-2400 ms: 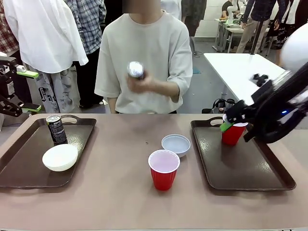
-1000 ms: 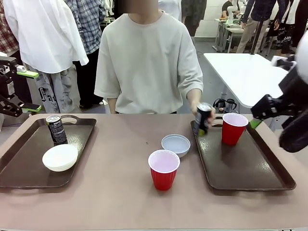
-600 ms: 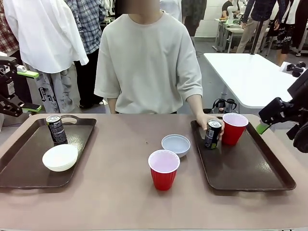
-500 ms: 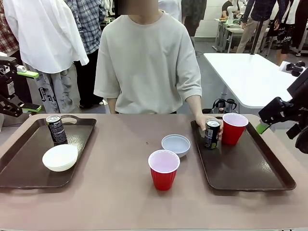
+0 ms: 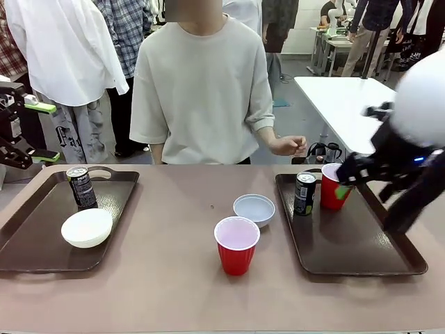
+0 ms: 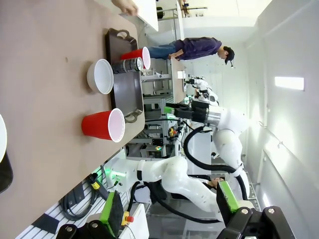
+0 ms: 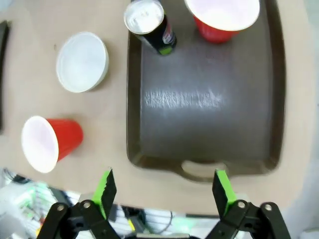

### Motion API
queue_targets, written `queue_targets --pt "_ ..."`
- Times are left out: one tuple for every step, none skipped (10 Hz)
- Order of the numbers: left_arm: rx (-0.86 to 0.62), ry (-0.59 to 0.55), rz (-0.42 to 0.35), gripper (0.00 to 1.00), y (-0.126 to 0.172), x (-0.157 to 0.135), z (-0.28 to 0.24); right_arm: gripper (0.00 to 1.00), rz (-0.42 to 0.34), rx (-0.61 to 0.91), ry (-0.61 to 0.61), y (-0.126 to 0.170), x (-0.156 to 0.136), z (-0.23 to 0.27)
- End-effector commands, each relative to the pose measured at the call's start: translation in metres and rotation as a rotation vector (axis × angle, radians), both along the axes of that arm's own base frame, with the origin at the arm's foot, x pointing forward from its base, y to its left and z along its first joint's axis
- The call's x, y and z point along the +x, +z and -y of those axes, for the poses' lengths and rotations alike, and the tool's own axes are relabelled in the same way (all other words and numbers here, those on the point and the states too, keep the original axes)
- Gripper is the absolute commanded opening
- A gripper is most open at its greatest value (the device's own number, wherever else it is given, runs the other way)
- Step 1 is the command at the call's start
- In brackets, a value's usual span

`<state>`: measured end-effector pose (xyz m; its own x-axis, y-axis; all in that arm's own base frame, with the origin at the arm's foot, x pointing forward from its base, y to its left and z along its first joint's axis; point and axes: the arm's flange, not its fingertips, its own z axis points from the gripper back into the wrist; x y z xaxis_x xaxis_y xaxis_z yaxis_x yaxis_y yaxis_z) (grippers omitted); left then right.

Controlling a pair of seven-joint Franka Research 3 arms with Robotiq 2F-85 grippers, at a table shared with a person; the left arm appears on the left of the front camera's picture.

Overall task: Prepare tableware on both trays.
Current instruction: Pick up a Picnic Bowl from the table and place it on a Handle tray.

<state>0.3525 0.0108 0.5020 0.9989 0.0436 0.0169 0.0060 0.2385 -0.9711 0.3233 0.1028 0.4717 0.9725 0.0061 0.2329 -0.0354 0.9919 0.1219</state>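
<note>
Counter (image 5: 174,285): matte pinkish-brown top. It carries two dark brown trays, smooth with a dull sheen, with raised rims, rounded corners and handle cut-outs at the ends.

Left tray (image 5: 35,247): the slim dark left can (image 5: 82,186) stands upright at the far end. The glossy round white bowl (image 5: 87,227) sits just near of it.

Right tray (image 5: 354,243): the slim dark right can (image 5: 304,193), silver-topped, stands upright at the far-left corner. The far red cup (image 5: 331,195) is just beside it on the right, upright, with a pale inside.

On the counter between the trays are the shallow grey-blue bowl (image 5: 254,209) and, just near of it and apart, the near red cup (image 5: 237,245), upright.

Right arm: bent in from the right. The right pincer (image 7: 164,179) overlaps the far red cup in the front view. It is probably hanging above the tray rather than touching the cup, since its wrist camera looks straight down from high up. The jaws are spread wide with nothing between the green pads.

Left arm: the left pincer (image 5: 42,132) is raised off the counter's far-left edge, jaws wide and empty.

Person's hand (image 5: 290,145): loosely curled, in the air beyond the right tray's far end.
</note>
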Motion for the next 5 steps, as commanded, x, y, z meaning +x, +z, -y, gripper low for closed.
queue_targets --pt "-0.006 -0.006 0.019 1.0 0.001 0.001 -0.002 1.0 -0.001 -0.086 -0.084 -0.032 0.037 -0.037" --pt "-0.006 -0.006 0.019 1.0 0.001 0.001 -0.002 1.0 0.017 -0.118 -0.138 -0.045 0.051 -0.053" --pt "-0.006 -0.006 0.019 1.0 0.001 0.001 -0.002 1.0 0.024 -0.14 -0.157 -0.052 0.05 -0.061" --pt "-0.006 -0.006 0.019 1.0 0.001 0.001 -0.002 1.0 0.013 -0.059 -0.053 -0.041 0.026 -0.042" --pt "-0.006 -0.006 0.019 1.0 0.001 0.001 -0.002 1.0 0.013 -0.059 -0.053 -0.041 0.026 -0.042"
